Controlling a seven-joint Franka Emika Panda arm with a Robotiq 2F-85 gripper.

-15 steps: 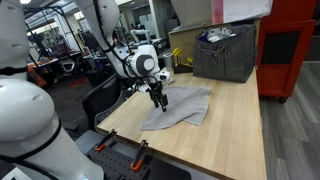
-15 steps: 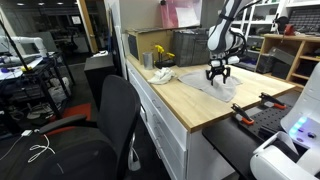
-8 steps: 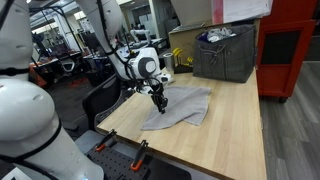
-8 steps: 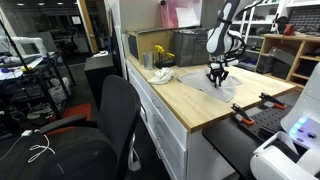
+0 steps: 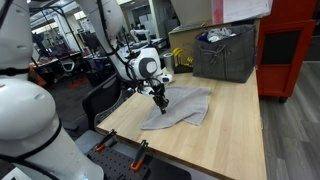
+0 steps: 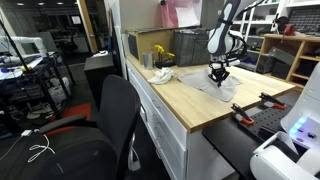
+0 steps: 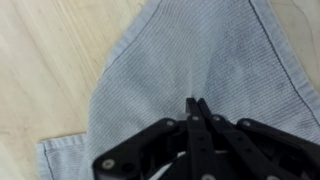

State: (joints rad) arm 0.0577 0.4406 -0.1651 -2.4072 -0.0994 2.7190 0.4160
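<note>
A grey cloth (image 5: 186, 108) lies spread flat on the light wooden table (image 5: 232, 140), and shows in both exterior views (image 6: 228, 86). My gripper (image 5: 160, 102) points straight down at the cloth, in from its edges. In the wrist view the black fingertips (image 7: 197, 102) meet tip to tip on the woven grey cloth (image 7: 180, 50). A faint raised crease runs up from them, so a thin pinch of fabric sits between the fingers. The cloth's hemmed corner (image 7: 62, 152) lies at the lower left.
A dark grey bin (image 5: 225, 52) stands at the table's back, beside a red cabinet (image 5: 290, 45). A black office chair (image 6: 100, 130) stands off the table's side. A yellow item (image 6: 160, 55) and a white object (image 6: 162, 75) sit on the table's far end. Orange-handled clamps (image 5: 140, 150) grip the black board beside the table.
The fingers have closed from wide open to shut on the cloth. The arm has stayed over the same spot.
</note>
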